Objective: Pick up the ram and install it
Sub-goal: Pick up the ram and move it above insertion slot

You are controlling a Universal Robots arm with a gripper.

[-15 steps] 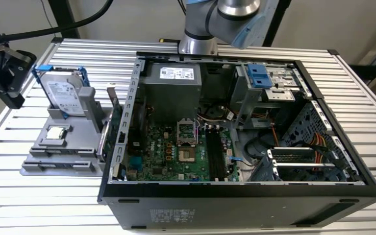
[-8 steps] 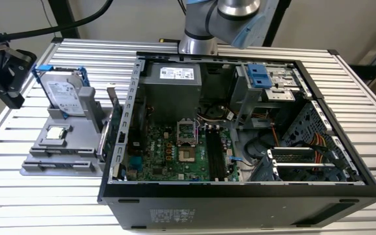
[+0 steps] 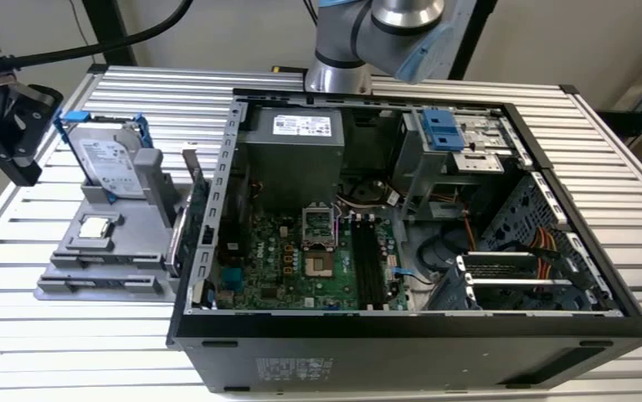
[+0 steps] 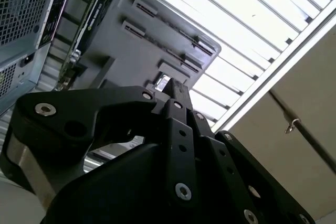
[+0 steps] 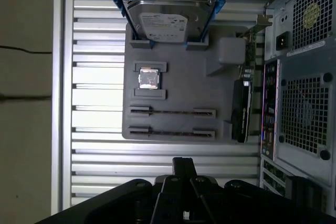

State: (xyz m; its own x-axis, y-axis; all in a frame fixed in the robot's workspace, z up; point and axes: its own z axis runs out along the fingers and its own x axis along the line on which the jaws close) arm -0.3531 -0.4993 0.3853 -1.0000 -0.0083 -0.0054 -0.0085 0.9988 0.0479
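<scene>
Aluminium slats form the counter (image 3: 588,151). Most of it is taken by a black computer case (image 3: 410,356) lying open on its side across the centre and right of the exterior view, with its green mainboard (image 3: 287,268) facing up. The arm (image 3: 377,33), grey with a pale blue cap, shows at the top centre of that frame, behind the case. Just beside the case, on the exterior view's left, a grey holder (image 3: 75,255) rests on the slats. At the holder's far end a silver hard drive (image 3: 109,159) in a blue frame stands propped on edge, and along the side nearest the case a dark expansion card (image 3: 192,222) stands on edge too. The black pincer (image 3: 19,163) hangs at the upper left edge of the exterior view, left of the hard drive and apart from it, touching nothing. In the first wrist view its tips (image 5: 184,162) meet as one bar, pressed together with nothing between them. The ram (image 5: 173,112) sits in the holder, seen edge-on in the first wrist view as a thin dark strip in a long slot. A second slot runs just beside it, and I cannot tell whether that one also carries a stick. A small square silver chip (image 5: 148,78) lies in its pocket between the hard drive and the ram.
</scene>
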